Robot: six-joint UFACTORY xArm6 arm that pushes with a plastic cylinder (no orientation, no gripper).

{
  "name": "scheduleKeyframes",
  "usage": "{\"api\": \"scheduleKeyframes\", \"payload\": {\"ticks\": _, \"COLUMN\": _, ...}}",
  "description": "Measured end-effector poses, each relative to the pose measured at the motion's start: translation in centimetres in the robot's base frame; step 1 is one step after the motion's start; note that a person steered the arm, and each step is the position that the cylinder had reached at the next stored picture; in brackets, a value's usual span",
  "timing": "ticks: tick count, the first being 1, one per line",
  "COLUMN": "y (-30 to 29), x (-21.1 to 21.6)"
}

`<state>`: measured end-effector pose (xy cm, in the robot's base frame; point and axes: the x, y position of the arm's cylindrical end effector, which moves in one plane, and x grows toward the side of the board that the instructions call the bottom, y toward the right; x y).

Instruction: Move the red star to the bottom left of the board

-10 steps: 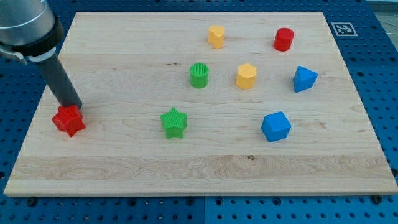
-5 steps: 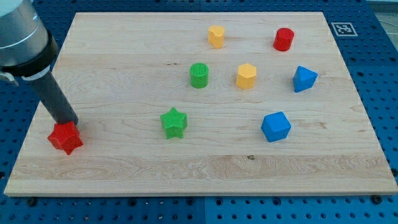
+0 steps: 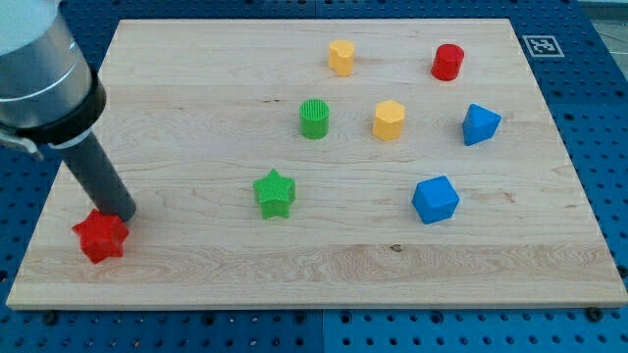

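My tip (image 3: 122, 213) touches ridged red star (image 3: 101, 236)

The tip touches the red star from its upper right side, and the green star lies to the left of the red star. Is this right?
Not quite. The camera view shows the green star to the right of the red star, not the left. My tip does sit against the red star's upper right.

Red star (image 3: 100, 236), ribbed green cylinder (image 3: 314, 119), seemingly pale wood-grain board (image 3: 196, 88)
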<state>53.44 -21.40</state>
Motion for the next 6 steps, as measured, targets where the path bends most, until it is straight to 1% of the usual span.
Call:
{"api": "scheduleKeyframes", "payload": {"ticks": 1, "y": -1.1, "x": 0.6}}
{"api": "scheduleKeyframes", "payload": {"ticks": 3, "y": -1.4, "x": 1.0}}
{"api": "scheduleKeyframes", "payload": {"ticks": 5, "y": -1.4, "x": 1.6}}
{"api": "scheduleKeyframes", "payload": {"ticks": 6, "y": -0.4, "x": 1.6}}
